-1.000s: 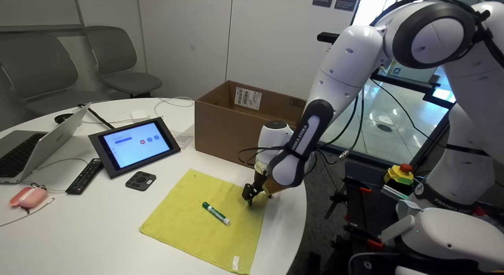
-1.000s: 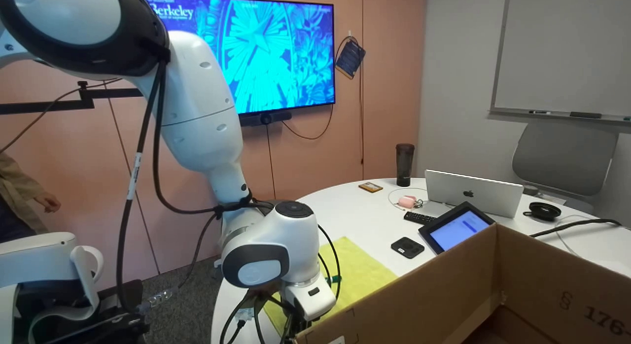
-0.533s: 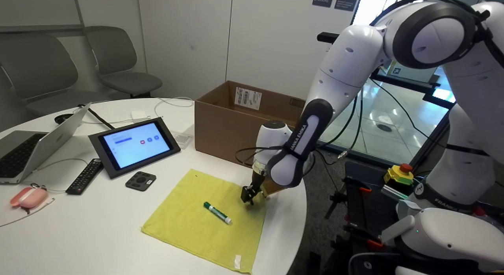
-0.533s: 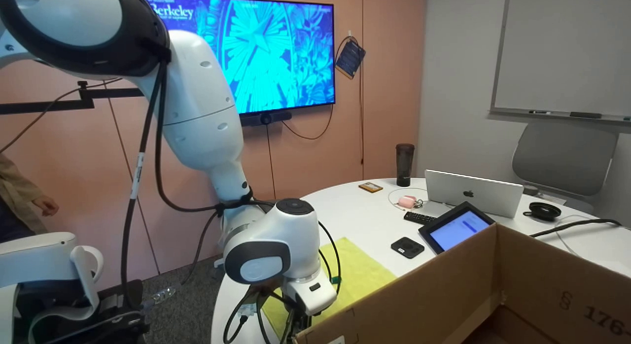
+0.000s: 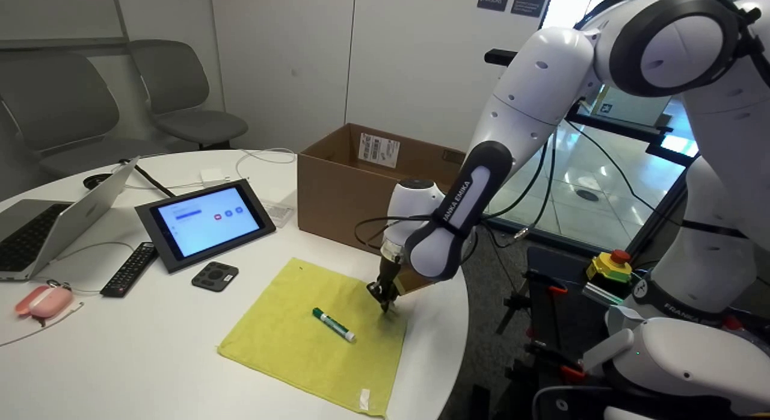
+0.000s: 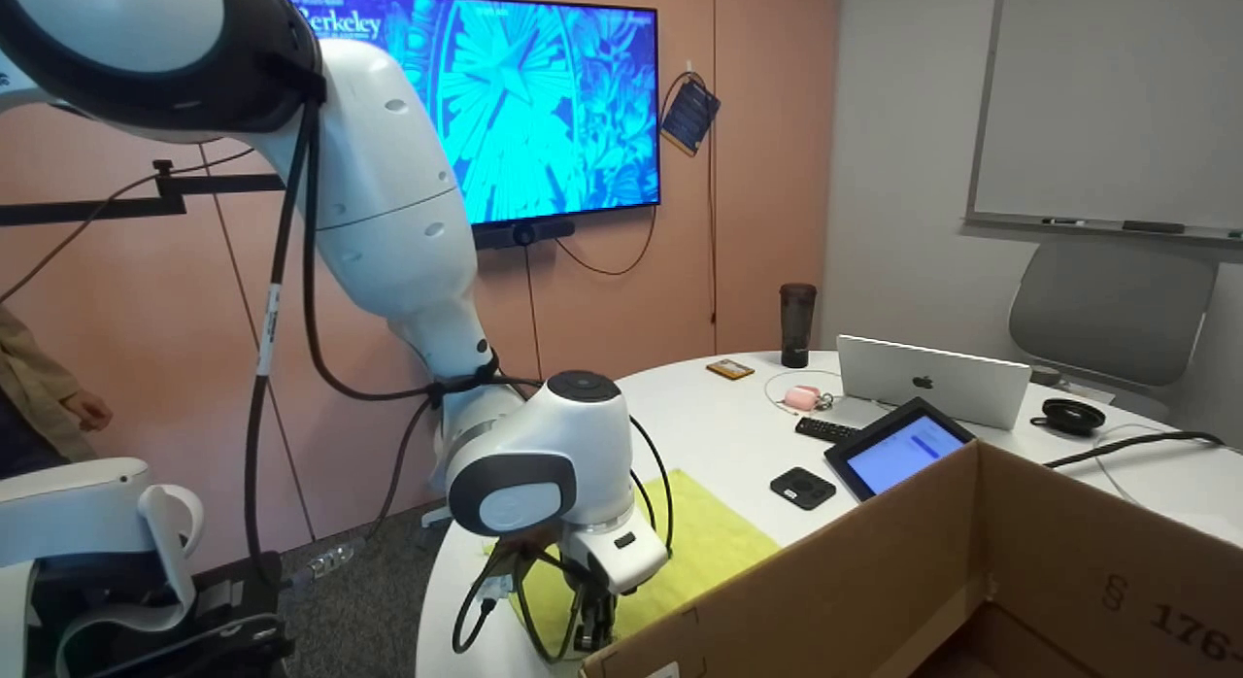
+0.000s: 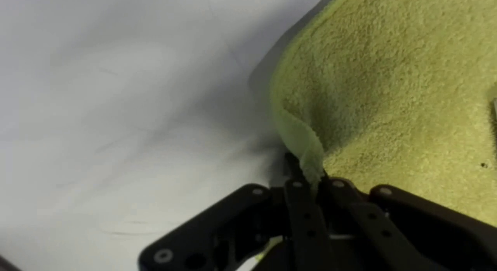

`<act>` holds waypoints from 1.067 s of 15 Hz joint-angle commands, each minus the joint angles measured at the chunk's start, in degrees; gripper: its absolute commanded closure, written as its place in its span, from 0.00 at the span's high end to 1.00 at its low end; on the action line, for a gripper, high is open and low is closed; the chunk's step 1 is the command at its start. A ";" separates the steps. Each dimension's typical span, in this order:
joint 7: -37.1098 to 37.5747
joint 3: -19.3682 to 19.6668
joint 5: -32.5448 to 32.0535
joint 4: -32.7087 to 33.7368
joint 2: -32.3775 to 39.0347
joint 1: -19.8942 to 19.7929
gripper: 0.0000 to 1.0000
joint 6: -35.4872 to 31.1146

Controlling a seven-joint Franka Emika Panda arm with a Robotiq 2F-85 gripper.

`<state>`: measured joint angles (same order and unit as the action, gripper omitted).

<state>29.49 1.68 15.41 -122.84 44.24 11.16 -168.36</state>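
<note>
A yellow cloth point(image 5: 283, 342) lies spread on the white round table, seen in both exterior views. In the wrist view my gripper point(image 7: 308, 173) is shut on the edge of the cloth point(image 7: 411, 80), which is pinched into a twisted fold between the fingertips and lifts a little off the table beside them. An exterior view shows the gripper point(image 5: 386, 305) at the cloth's side nearest the robot base. On the cloth, apart from the gripper, rests a green and white marker point(image 5: 334, 325). In an exterior view the arm and box hide part of the cloth point(image 6: 714, 527).
An open cardboard box point(image 5: 343, 197) stands right behind the gripper. Across the table are a tablet on a stand point(image 5: 207, 221), a black round-buttoned device point(image 5: 215, 276), a remote point(image 5: 129, 269), a laptop point(image 5: 84, 215) and a pink case point(image 5: 51, 301). A dark tumbler point(image 6: 796, 323) stands farther off.
My gripper has gone from open to shut on the cloth's edge, and the arm has risen slightly. The cloth and marker have slid a little toward the robot's side.
</note>
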 commanded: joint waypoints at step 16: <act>-2.87 -2.03 -8.98 6.30 -5.80 11.91 0.00 9.19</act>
<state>26.63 -0.25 9.20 -119.58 37.25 19.42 -161.32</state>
